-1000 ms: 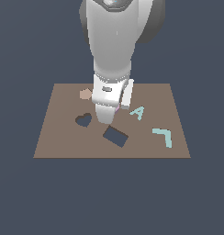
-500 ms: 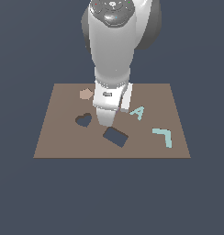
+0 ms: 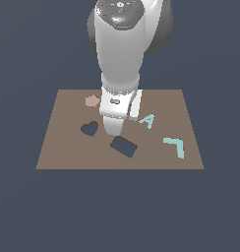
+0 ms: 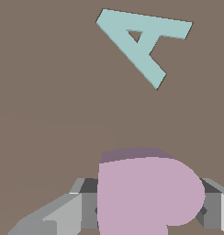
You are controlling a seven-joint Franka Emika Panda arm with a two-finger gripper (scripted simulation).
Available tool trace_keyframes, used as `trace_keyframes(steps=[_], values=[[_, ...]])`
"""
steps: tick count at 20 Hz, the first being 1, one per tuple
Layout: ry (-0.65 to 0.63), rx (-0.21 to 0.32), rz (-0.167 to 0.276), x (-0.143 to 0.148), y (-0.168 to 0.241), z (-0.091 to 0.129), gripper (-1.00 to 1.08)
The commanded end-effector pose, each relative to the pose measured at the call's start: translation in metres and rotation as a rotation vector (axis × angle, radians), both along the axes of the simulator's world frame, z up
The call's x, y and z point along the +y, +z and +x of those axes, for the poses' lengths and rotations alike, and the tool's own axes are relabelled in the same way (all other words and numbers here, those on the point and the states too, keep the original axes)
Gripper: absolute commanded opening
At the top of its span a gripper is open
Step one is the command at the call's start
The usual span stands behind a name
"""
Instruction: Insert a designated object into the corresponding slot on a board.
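Pink heart piece (image 4: pixel 146 193) sits clamped between my hand's (image 4: pixel 146 209) fingers, arm barely shifted over the last second, so it hangs above the board (image 3: pixel 68 147) with the heart slot (image 3: pixel 90 129) just beside.

Exterior view frames whole board (image 3: pixel 68 147); wrist close above.

White robot arm (image 3: pixel 121 69) reaching down onto a brown board (image 3: pixel 68 147). Heart slot (image 3: pixel 90 129) just beside its tip, a dark rectangular cutout (image 3: pixel 124 146) below, pentagon (image 3: pixel 92 101), teal A (image 3: pixel 148 120) and L (image 3: pixel 174 146) nearby.
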State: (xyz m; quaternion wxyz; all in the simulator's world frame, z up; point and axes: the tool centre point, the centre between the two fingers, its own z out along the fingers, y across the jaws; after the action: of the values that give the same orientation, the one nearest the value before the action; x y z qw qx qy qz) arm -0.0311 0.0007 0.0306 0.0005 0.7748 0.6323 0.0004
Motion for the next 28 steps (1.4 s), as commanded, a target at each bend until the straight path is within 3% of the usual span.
trace_keyframes(steps=[1,15,28], values=[[0.000,0.000,0.000,0.000,0.000,0.000,-1.00],[-0.066,0.001,0.000,-0.001,0.003,0.004,-1.00],[-0.400,0.001,0.000,-0.011,0.005,0.026,-1.00]])
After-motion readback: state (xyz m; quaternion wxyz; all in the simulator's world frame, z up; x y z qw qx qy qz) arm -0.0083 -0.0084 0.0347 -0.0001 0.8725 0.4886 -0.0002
